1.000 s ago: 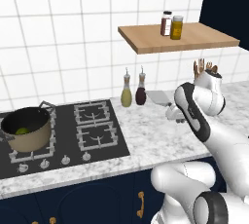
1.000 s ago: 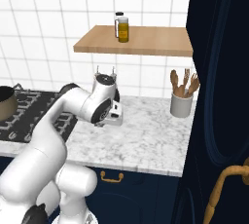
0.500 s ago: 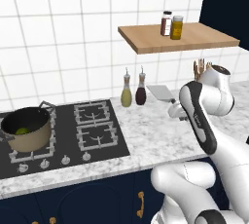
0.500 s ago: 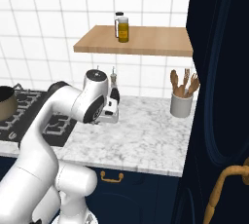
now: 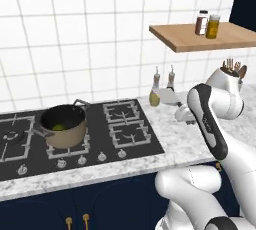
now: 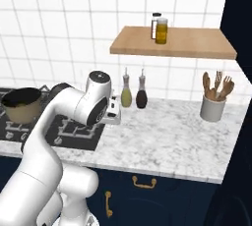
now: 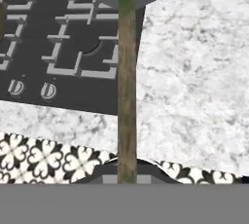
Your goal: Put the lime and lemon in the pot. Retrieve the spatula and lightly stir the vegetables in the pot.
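Arm swung potward, claw gripping spatula, lime potted.

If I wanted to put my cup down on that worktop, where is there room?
The marble counter lies bare between the bottles and the utensil jar. It is crowded by the hob, with the pot on a burner.
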You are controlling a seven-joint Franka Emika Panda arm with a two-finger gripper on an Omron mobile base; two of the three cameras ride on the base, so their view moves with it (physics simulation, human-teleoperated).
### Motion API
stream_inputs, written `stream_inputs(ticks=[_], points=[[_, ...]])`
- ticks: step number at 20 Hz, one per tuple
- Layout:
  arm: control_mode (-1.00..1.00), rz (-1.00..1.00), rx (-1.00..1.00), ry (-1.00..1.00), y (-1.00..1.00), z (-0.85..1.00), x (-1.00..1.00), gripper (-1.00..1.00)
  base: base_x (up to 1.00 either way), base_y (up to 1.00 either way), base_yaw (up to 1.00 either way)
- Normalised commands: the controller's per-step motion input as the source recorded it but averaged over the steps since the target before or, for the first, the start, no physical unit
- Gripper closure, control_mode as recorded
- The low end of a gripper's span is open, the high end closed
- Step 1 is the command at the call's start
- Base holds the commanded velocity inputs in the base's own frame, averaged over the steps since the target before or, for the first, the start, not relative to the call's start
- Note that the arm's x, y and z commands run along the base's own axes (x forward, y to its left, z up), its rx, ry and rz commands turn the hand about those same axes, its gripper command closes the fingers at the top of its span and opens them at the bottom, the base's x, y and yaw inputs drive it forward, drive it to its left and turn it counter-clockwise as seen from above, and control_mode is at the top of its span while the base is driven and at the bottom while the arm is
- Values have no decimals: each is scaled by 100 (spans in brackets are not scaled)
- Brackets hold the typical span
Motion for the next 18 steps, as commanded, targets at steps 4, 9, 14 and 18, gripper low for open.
stream_inputs(ticks=[4, 9, 14, 18], points=[[100, 0, 0, 0, 0, 0, 0, 100, -13, 100, 5], [100, 0, 0, 0, 0, 0, 0, 100, 0, 100, 1], [100, 0, 0, 0, 0, 0, 0, 100, 8, 100, 1], [100, 0, 0, 0, 0, 0, 0, 100, 29, 80, 0]])
